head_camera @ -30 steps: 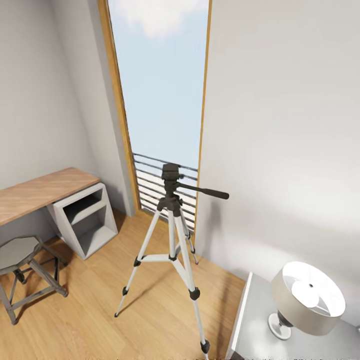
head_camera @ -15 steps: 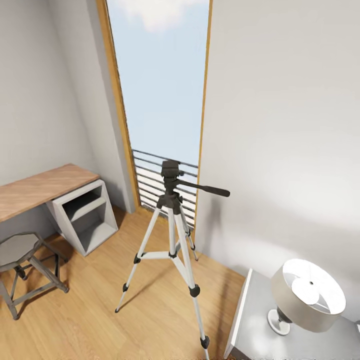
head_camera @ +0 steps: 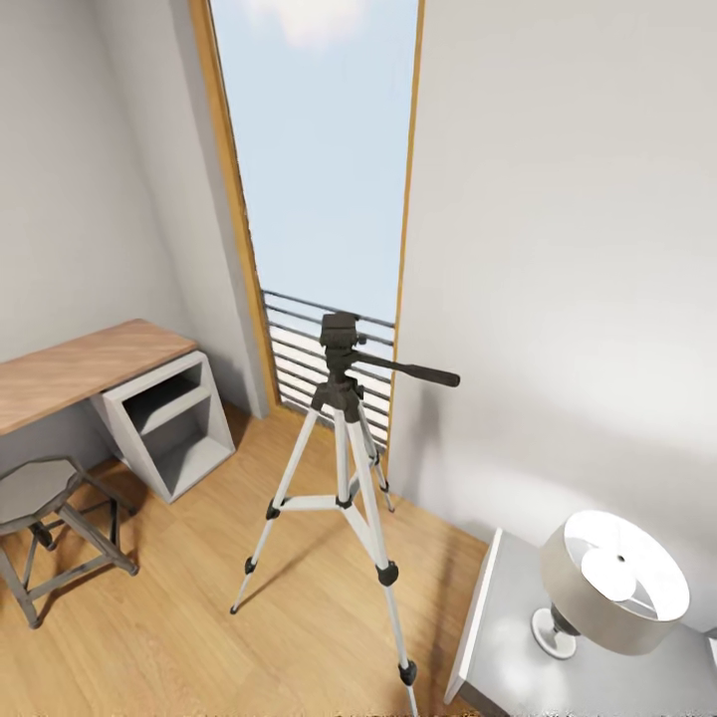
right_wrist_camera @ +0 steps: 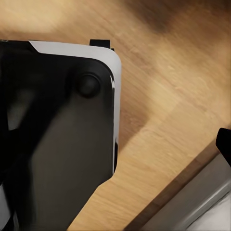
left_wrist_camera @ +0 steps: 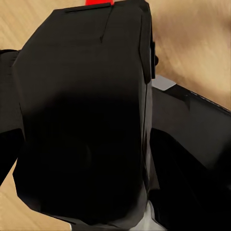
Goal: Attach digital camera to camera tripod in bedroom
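Our left gripper (left_wrist_camera: 82,120) was closed around the digital camera (left_wrist_camera: 82,96): in the left wrist view its matte-black body sat right up against the lens, with a sliver of its red button (left_wrist_camera: 89,6) at one edge and wood floor behind it. Of our right gripper we could not tell whether it was wide or narrow; the right wrist view gave us a glossy black robot panel (right_wrist_camera: 57,144) with a pale rim over the plank floor (right_wrist_camera: 163,96), and a dark tip (right_wrist_camera: 224,142) at the picture's edge.

In the head view, the camera tripod (head_camera: 344,478) stood upright on the floor of the bedroom, its three silver-grey legs spread and its black head (head_camera: 341,344) bare, with the long black handle (head_camera: 408,371) pointing toward the right wall. It stood just in front of the tall wood-framed window (head_camera: 319,159) and its grey railing (head_camera: 299,349).

Further left we saw the wood-topped desk (head_camera: 80,368) with a grey cube shelf (head_camera: 164,423) under its end, and a stool (head_camera: 45,528) near them. At the lower right, a lamp (head_camera: 607,588) stood on a grey cabinet top (head_camera: 508,637).
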Motion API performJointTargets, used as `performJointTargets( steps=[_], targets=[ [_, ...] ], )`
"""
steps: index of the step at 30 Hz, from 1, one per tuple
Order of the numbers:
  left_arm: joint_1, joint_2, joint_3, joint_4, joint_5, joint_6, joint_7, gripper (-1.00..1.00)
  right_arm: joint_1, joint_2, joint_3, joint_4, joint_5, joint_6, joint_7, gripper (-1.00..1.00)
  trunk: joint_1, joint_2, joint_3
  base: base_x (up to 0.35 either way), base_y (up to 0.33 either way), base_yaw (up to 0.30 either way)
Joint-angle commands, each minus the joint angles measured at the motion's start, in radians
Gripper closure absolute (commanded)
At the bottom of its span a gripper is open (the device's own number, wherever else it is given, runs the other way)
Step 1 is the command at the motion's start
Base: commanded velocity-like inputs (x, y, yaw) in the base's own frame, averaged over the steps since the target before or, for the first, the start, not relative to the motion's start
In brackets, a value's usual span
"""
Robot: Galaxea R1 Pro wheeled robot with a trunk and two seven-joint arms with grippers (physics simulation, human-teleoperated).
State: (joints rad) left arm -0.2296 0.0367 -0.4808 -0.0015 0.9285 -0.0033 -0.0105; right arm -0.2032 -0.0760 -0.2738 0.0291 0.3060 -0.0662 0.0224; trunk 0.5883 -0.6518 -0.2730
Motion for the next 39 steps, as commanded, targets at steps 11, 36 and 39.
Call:
performJointTargets(
  steps=[11,36,39],
  targets=[
    [0.0,0.0,-0.009,0.0,0.008,-0.002,-0.003,1.0,-0.001,-0.001,-0.008,0.003,0.007,-0.006,0.003,-1.0,0.0,-0.001,-0.019,0.0,0.0,0.0],
    [0.0,-0.001,-0.009,0.0,0.009,-0.012,-0.002,1.0,-0.001,-0.001,-0.008,0.003,0.007,-0.009,0.003,-1.0,0.0,-0.001,-0.057,0.0,0.0,0.0],
    [0.0,-0.001,-0.009,0.0,0.009,-0.012,-0.002,1.0,-0.001,-0.001,-0.008,0.003,0.007,-0.01,0.002,-1.0,0.0,-0.001,-0.058,0.0,0.0,0.0]
  ],
)
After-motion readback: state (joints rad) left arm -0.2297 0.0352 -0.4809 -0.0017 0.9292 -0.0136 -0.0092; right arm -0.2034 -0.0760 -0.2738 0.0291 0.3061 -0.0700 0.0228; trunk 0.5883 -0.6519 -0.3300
